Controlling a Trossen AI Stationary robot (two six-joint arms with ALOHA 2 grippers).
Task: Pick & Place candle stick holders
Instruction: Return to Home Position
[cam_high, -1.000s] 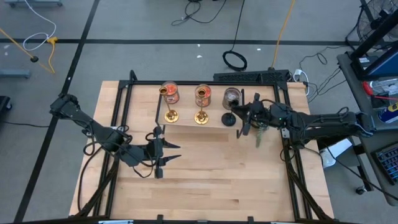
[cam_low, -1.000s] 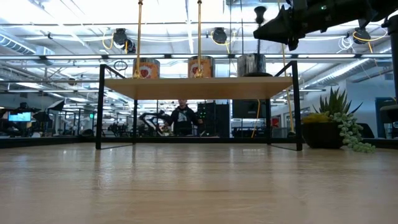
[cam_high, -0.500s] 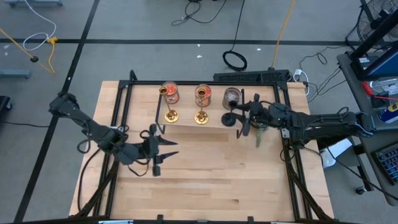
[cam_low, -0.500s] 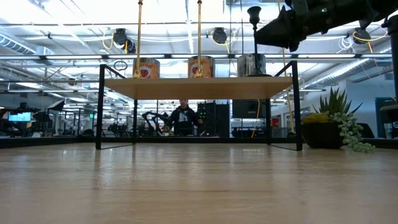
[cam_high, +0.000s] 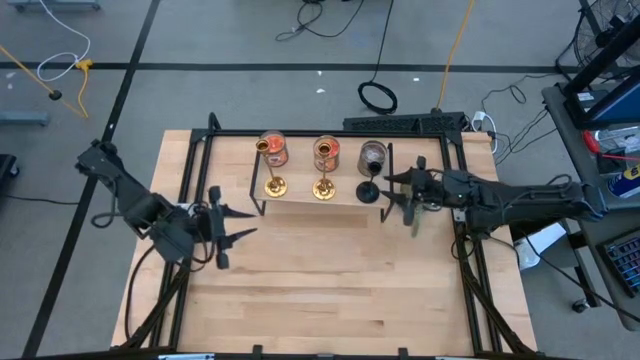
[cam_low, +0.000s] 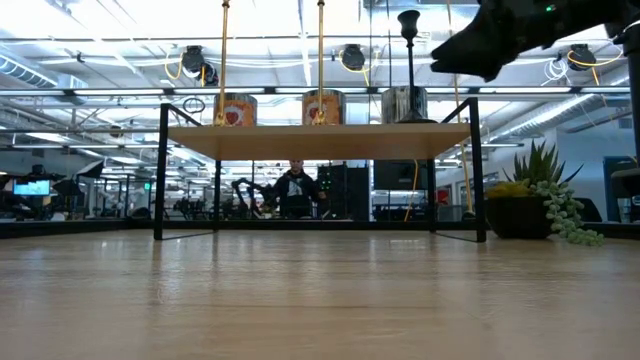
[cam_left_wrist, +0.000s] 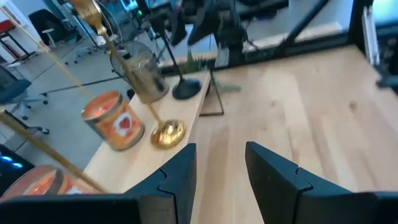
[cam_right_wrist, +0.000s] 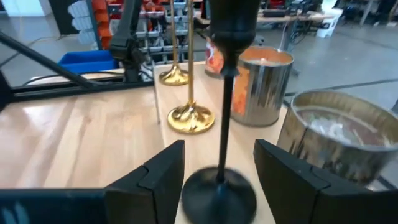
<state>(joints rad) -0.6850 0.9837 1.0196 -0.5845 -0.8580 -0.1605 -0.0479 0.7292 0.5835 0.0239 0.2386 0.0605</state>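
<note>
All three holders stand on the shelf (cam_high: 345, 178): two gold holders (cam_high: 275, 186) along its front edge, the black holder (cam_high: 368, 192) at the front right end, each upright in front of a jar candle (cam_high: 326, 152). Right gripper (cam_high: 393, 196) sits at the shelf's right end, just off the black holder. Its fingers are spread wide and hold nothing, and in the right wrist view the black stem shows in the gap just ahead of them. Left gripper (cam_high: 240, 224) is in front of the shelf's left end, well apart from it, also open and empty. Judged: placing is done and the homing step is in hand. Next move for the right arm is a straight pull back from the shelf, without brushing the stem or the plant (cam_low: 545, 195) beside the shelf's right leg.
</note>
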